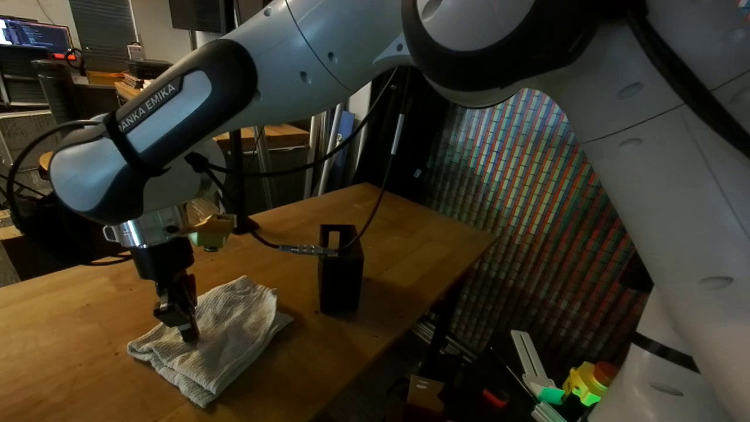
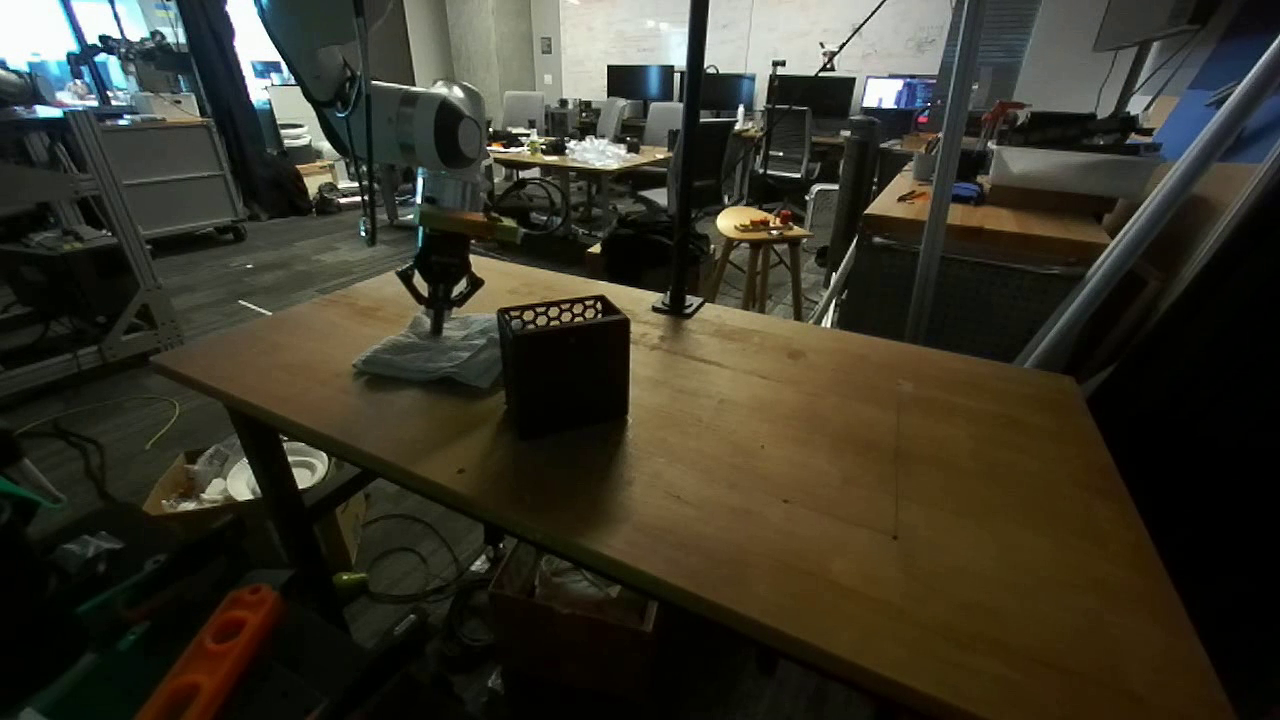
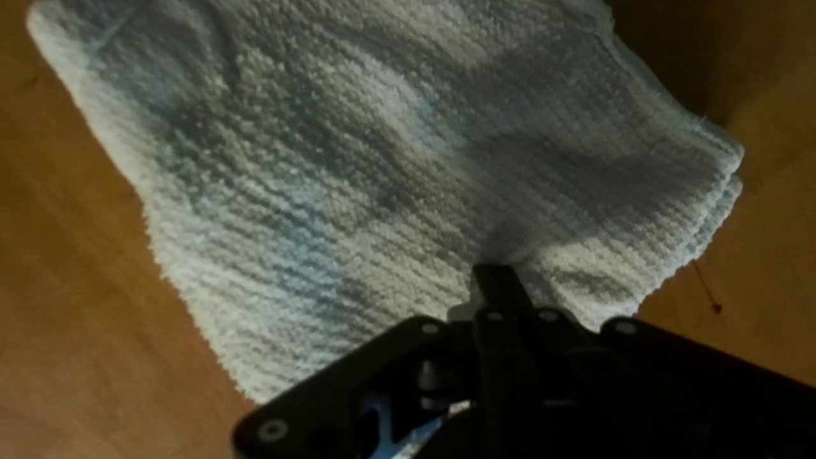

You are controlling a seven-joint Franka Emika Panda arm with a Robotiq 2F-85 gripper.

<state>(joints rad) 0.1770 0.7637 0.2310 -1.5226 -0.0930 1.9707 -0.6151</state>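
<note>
A pale, ribbed cloth point(image 1: 234, 334) lies folded and slightly rumpled on the wooden table, and it shows as well in an exterior view point(image 2: 420, 360). My gripper point(image 1: 190, 335) points down over it, with its fingertips at the cloth's surface. In the wrist view the gripper point(image 3: 494, 271) has its fingers pressed together, and no cloth shows between them. The cloth point(image 3: 319, 191) fills most of that view and dips into a shadowed crease just ahead of the tips. Exactly how hard they press cannot be seen.
A black box point(image 2: 568, 375) with a honeycomb-patterned wall stands upright beside the cloth. Behind it a black post point(image 2: 690, 200) rises from a base on the wooden table point(image 2: 850, 480). A cable with a metal connector point(image 1: 307, 250) hangs across the box in an exterior view.
</note>
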